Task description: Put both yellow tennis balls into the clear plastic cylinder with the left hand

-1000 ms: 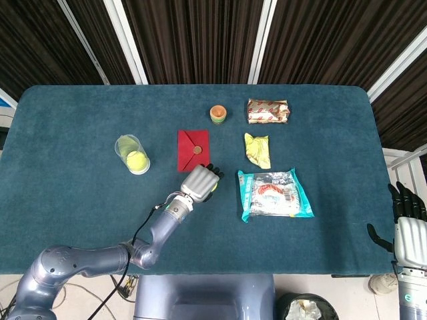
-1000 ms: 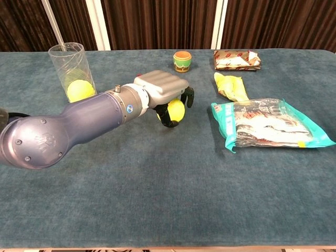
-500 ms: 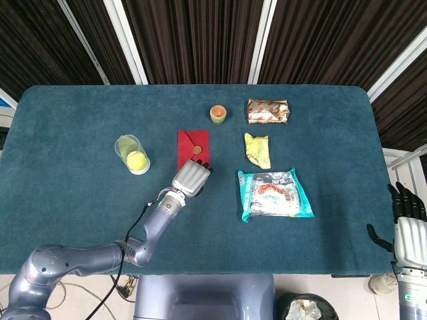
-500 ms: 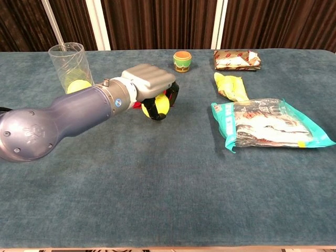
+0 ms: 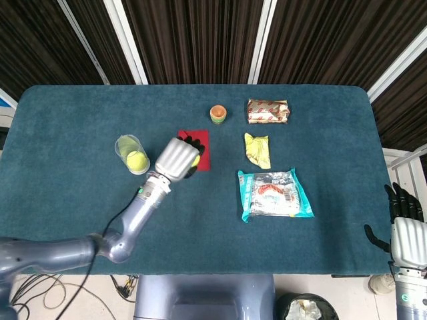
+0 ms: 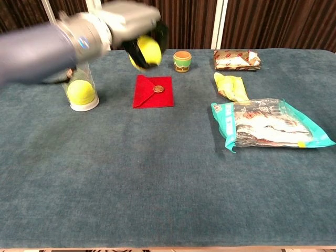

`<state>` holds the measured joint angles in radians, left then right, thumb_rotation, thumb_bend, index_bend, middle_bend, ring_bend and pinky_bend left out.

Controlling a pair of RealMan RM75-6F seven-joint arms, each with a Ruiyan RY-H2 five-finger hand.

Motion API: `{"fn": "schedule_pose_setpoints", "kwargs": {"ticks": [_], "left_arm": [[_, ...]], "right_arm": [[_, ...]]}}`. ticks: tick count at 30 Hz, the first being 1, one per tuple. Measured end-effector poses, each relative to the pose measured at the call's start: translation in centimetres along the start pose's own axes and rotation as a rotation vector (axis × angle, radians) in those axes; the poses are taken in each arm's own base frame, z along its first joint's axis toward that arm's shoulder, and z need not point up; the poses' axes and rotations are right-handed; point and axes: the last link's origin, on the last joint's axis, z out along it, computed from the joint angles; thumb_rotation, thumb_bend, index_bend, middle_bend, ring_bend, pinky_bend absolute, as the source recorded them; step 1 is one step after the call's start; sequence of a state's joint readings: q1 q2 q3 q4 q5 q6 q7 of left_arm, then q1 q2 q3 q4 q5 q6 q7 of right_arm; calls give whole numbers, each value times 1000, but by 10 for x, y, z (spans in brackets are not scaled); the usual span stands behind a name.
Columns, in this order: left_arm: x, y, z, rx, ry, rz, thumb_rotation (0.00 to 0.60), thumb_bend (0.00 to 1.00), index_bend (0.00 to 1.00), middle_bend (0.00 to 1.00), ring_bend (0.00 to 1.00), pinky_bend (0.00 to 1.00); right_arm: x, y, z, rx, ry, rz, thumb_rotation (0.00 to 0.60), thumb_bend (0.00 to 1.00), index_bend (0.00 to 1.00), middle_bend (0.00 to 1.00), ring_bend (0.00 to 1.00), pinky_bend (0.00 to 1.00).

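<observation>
My left hand (image 5: 177,158) (image 6: 132,23) grips a yellow tennis ball (image 6: 147,51), held well above the table and a little right of the clear plastic cylinder (image 5: 131,154) (image 6: 79,79). In the head view the ball (image 5: 195,160) shows only as a sliver at the fingers. The cylinder stands upright at the left with another yellow tennis ball (image 5: 137,160) (image 6: 80,92) inside at its bottom. My right hand (image 5: 405,230) hangs off the table's right edge, holding nothing, fingers apart.
A red envelope (image 6: 153,91) lies flat below the raised hand. Behind it stands a small orange cup (image 6: 182,60). On the right lie a brown snack pack (image 6: 235,59), a yellow wrapper (image 6: 231,87) and a teal snack bag (image 6: 265,124).
My left hand has lifted the ball off the table and carried it left and up toward the cylinder, uncovering the red envelope. The right hand has stayed put.
</observation>
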<state>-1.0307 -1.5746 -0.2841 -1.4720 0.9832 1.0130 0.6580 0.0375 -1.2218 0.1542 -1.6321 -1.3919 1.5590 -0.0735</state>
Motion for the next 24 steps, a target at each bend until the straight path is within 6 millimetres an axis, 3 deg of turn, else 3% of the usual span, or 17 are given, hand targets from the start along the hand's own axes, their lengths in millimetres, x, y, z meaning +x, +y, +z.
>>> {"fn": "schedule_pose_setpoints", "kwargs": {"ticks": [4, 9, 16, 24], "left_arm": [[38, -29, -14, 41, 63, 14, 600, 423, 506, 520, 440, 641], [60, -71, -39, 112, 83, 41, 600, 422, 505, 517, 440, 637], [51, -102, -64, 139, 51, 70, 600, 422, 497, 515, 440, 631], [29, -116, -69, 160, 6, 75, 600, 422, 497, 512, 437, 624]], "right_arm": [[-2, -1, -1, 1, -5, -3, 600, 336, 0, 0, 35, 87], [-4, -3, -1, 8, -12, -9, 600, 335, 0, 0, 35, 87], [-8, -4, -1, 8, -20, -21, 600, 336, 0, 0, 35, 87], [-6, -4, -1, 7, -12, -21, 600, 335, 0, 0, 35, 87]]}}
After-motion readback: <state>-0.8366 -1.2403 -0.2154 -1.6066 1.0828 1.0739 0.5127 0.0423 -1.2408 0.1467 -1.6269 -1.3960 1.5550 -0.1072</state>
